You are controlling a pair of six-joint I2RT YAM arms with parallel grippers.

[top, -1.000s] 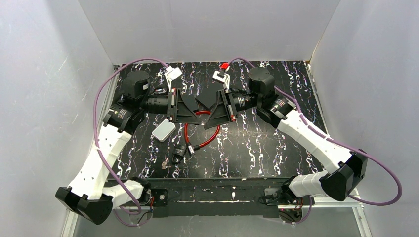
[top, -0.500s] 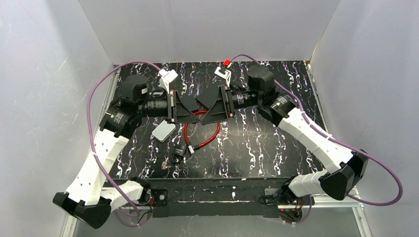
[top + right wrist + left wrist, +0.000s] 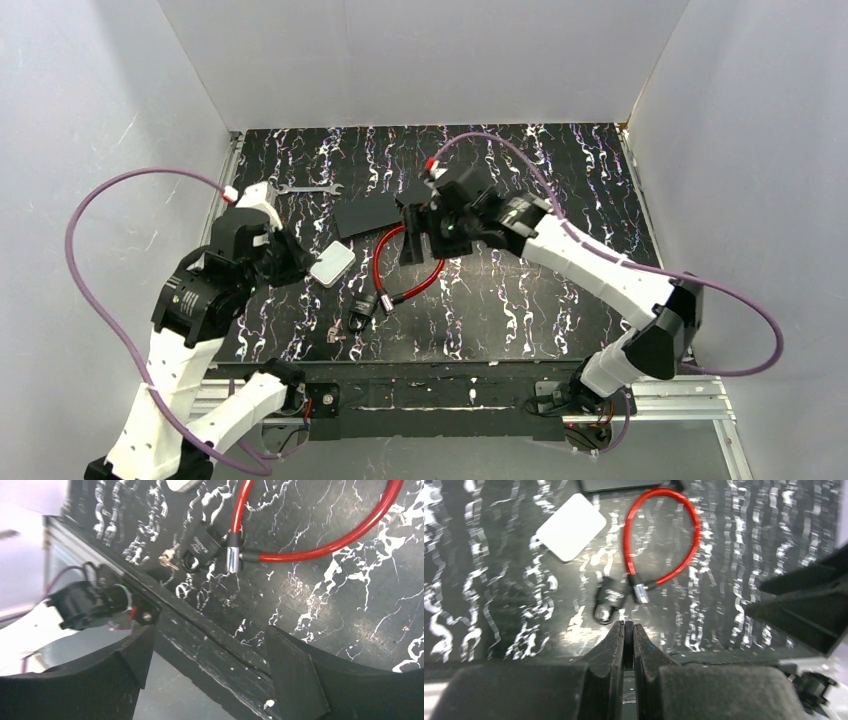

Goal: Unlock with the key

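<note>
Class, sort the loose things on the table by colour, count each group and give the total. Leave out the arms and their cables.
Silver: 2 (wrench, key)
White: 1 (box)
Red: 1 (cable lock)
Black: 3 (two flat plates, padlock)
Total: 7
</note>
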